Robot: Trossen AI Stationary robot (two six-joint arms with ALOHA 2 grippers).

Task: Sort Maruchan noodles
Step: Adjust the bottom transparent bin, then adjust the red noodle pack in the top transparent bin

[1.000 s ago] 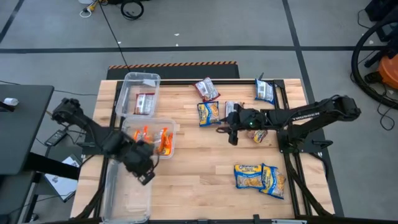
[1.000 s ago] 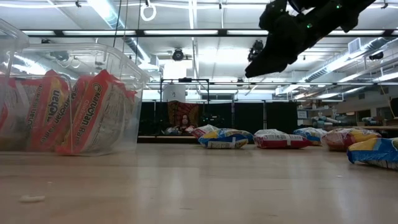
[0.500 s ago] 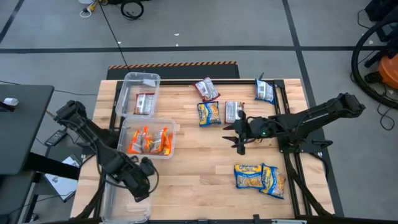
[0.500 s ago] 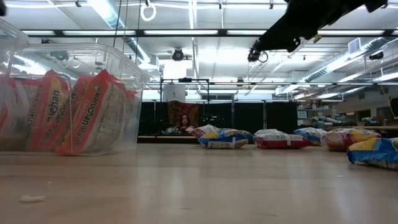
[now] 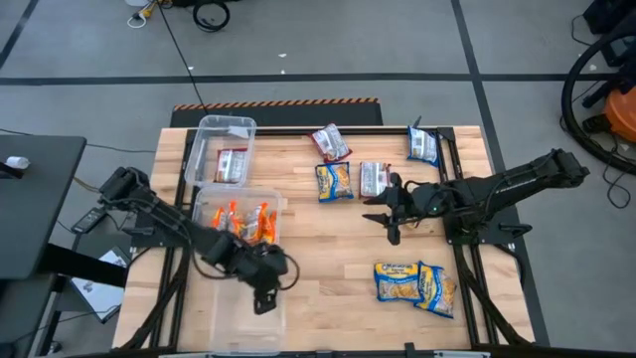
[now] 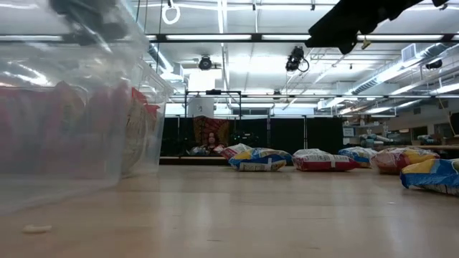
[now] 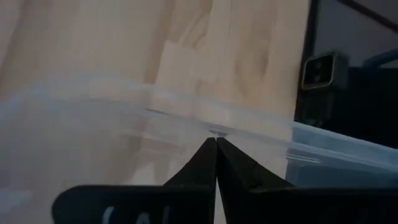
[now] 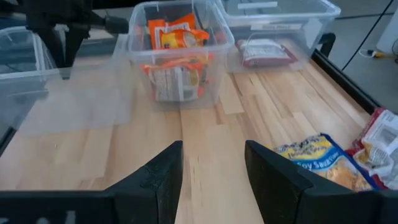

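Observation:
My left gripper [image 5: 263, 298] is shut on the rim of an empty clear bin [image 5: 237, 326] near the table's front left; that bin fills the left of the low view [image 6: 64, 122]. Behind it stands a clear bin of orange Maruchan noodles [image 5: 238, 221], and farther back a bin with a red packet [image 5: 231, 164]. Blue-and-yellow packets [image 5: 334, 181] [image 5: 413, 281] and red-silver packets [image 5: 331, 142] [image 5: 373, 177] lie flat on the table. My right gripper [image 5: 390, 224] hangs open above the table's middle right with nothing between its fingers [image 8: 214, 162]. My left gripper pinches the empty bin's clear rim [image 7: 214, 129] between the free ends of its two shut fingers, which slant down at it from above. Whether the bin rests on the table or is raised, I cannot tell.
Bare wood lies between the bins and the loose packets [image 5: 318, 259]. One more packet [image 5: 422, 146] lies at the far right by the table's black frame [image 5: 457, 179]. A dark side table [image 5: 30, 199] stands left of the table.
My left gripper, shut throughout, has gone down toward the near edge, rolled, then moved toward the table's right. The empty bin has shifted right with it and now stands in front of the orange-packet bin in the low view. My right gripper has drawn back toward the right edge and risen a little.

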